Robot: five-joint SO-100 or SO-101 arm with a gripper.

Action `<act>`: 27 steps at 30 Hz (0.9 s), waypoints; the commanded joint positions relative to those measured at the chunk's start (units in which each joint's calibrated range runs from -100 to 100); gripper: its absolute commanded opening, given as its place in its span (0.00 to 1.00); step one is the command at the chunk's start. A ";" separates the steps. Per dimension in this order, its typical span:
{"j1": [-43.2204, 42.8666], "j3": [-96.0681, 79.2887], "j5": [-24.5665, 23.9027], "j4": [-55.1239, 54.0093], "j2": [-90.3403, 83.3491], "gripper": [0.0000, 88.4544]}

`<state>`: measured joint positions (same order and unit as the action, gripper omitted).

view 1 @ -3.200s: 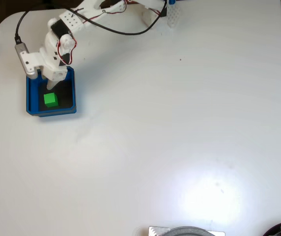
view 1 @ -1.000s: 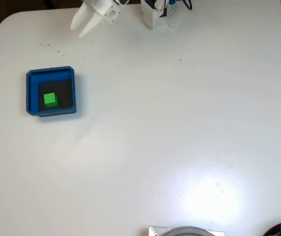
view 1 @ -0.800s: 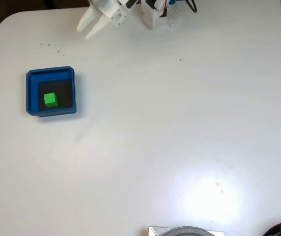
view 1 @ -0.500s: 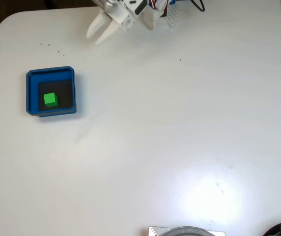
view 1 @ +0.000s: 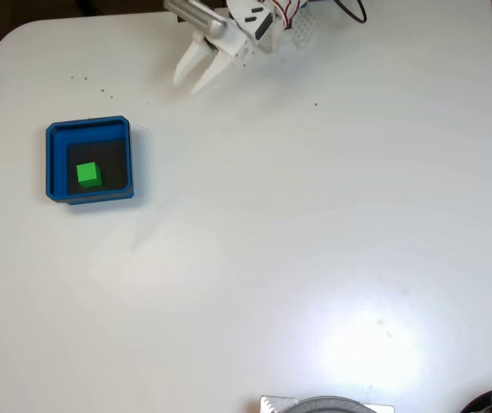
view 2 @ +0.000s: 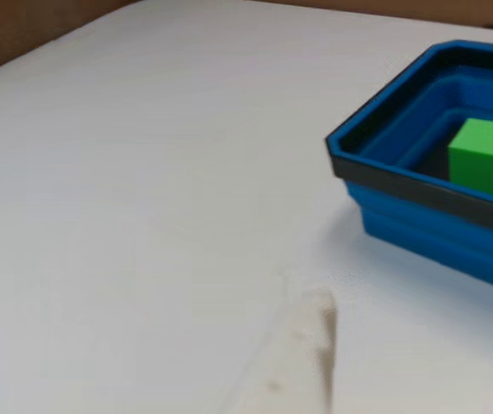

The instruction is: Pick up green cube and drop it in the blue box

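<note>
The green cube (view 1: 89,175) rests on the dark floor inside the blue box (view 1: 54,163) at the left of the white table in the fixed view. The other view shows the same green cube (view 2: 486,157) inside the blue box (view 2: 419,220), at the right. My white gripper (view 1: 192,83) hovers near the table's top edge, well up and right of the box, open with nothing between its fingers. In the other view a blurred white fingertip (view 2: 302,345) pokes in at the bottom, with the gripper (view 2: 419,323) short of the box.
The arm's white base (view 1: 272,26) with wires stands at the top edge of the table. A grey round object (view 1: 328,404) lies at the bottom edge. The table's wide white surface stretches to the right of the box.
The gripper has left the box, where it stood over the cube, and pulled back up and to the right toward the arm's base. The cube stays in the box.
</note>
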<state>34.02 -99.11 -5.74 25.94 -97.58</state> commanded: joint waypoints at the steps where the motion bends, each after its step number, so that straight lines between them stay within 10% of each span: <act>1: -5.24 -0.45 0.24 -0.87 -1.50 0.19; 27: -30.81 -0.27 0.20 -1.03 -1.34 0.19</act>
<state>5.23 -99.19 -5.74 25.94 -97.74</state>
